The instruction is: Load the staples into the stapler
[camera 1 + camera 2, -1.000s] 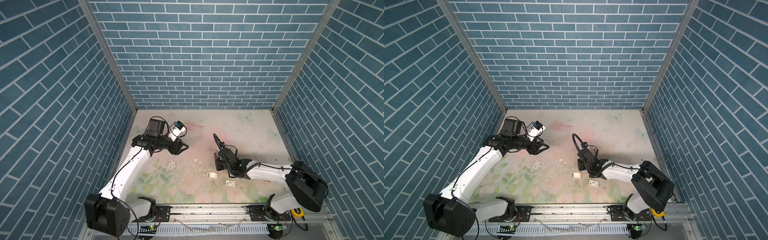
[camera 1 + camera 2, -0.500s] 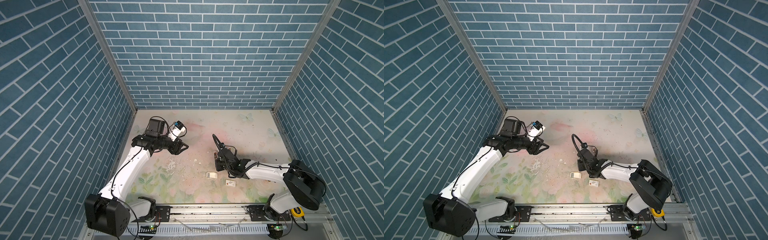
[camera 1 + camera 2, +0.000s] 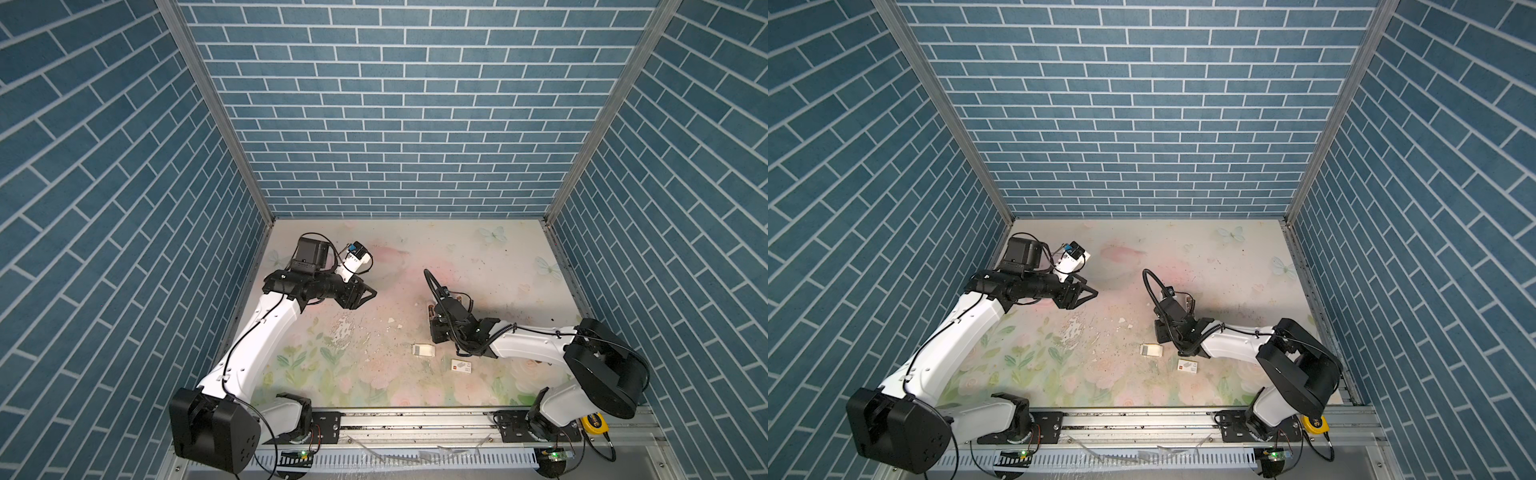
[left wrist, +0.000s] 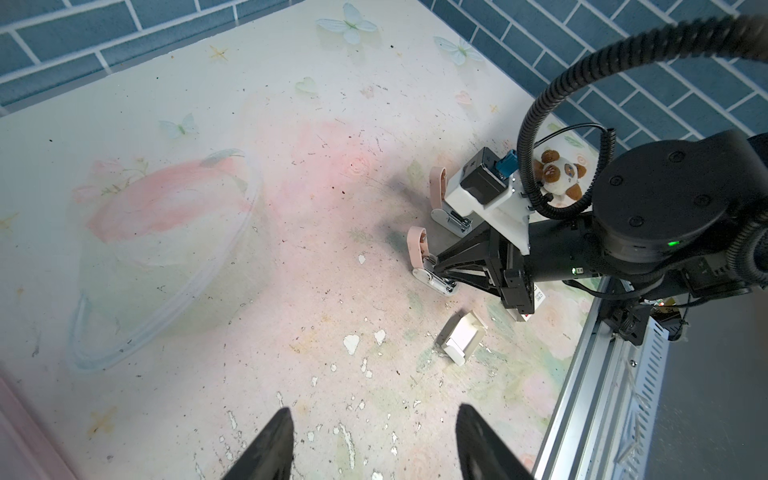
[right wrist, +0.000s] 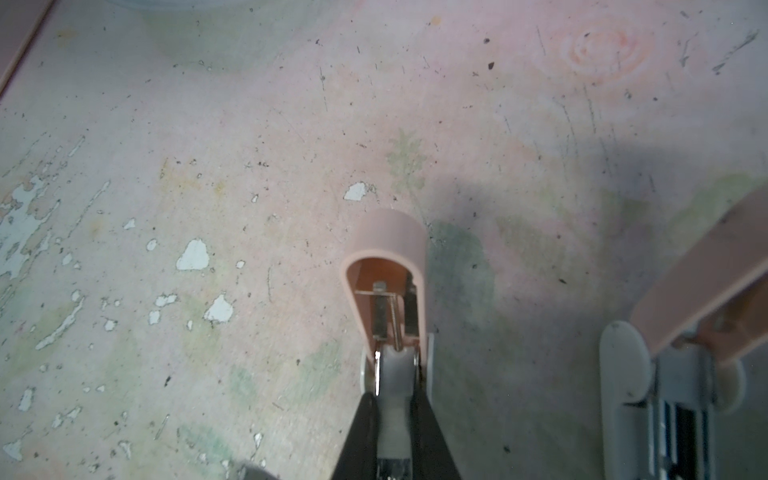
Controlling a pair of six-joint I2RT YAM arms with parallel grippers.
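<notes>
A stapler (image 4: pixel 420 259) with a white base stands on the mat, its pink lid (image 5: pixel 388 249) swung up and open. My right gripper (image 5: pixel 395 415) is shut on its base rail, seen in a top view under the wrist (image 3: pixel 433 322). The staples lie in a small cream tray (image 3: pixel 423 350) just in front of that gripper, also in the left wrist view (image 4: pixel 459 338). My left gripper (image 3: pixel 368 293) hovers open and empty at the left, well apart from both; its dark fingers (image 4: pixel 270 449) frame bare mat.
A second open pink-lidded stapler (image 5: pixel 631 374) sits beside the held one. A flat white card sleeve with a red mark (image 3: pixel 462 365) lies by the tray. A panda toy (image 4: pixel 559 174) sits behind the right arm. What looks like a clear bowl (image 4: pixel 166 249) mid-mat is only part of the mat's flat print.
The right arm's elbow has shifted very slightly. Both grippers, the stapler and the tray stay where they were.
</notes>
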